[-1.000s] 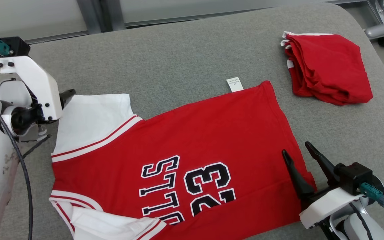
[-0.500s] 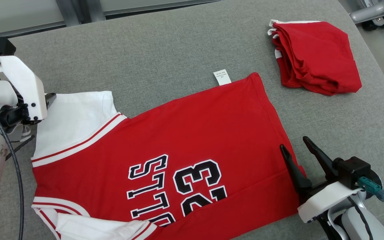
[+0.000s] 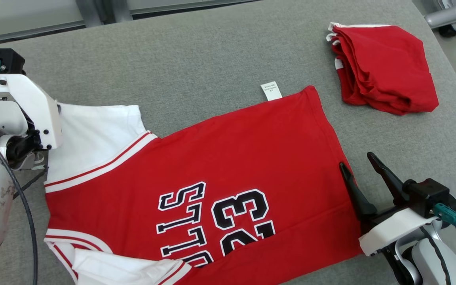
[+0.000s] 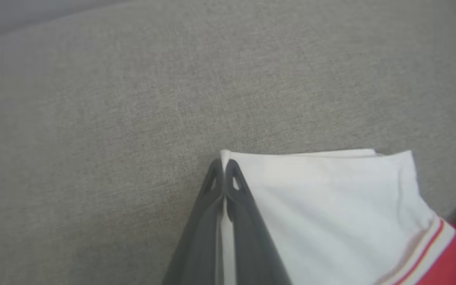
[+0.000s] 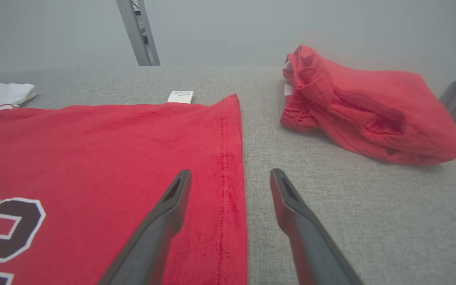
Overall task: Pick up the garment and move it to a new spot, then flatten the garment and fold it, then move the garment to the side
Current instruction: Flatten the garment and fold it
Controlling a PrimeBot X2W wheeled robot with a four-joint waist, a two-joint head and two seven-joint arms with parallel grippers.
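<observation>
A red jersey [image 3: 232,158] with black-and-white "23" lettering lies spread flat on the grey padded table [image 3: 212,51]. Its white sleeve [image 3: 93,134] points to the left. My left gripper [image 4: 224,168] is shut on the outer corner of that white sleeve [image 4: 331,198], and a strip of white cloth shows between its fingers. My right gripper [image 3: 355,159] is open at the jersey's right hem. In the right wrist view the right gripper [image 5: 230,171] has one finger over the red cloth and the other over bare table.
A second red garment [image 3: 382,71], loosely folded, lies at the table's far right corner. A white care label [image 3: 271,91] sticks out from the jersey's far edge. Metal frame posts [image 3: 101,10] stand behind the table. A grey wheeled base [image 3: 449,16] sits past its right edge.
The head camera has shifted slightly. The left gripper has come down and shut on the white sleeve's corner. The right gripper stays open at the hem.
</observation>
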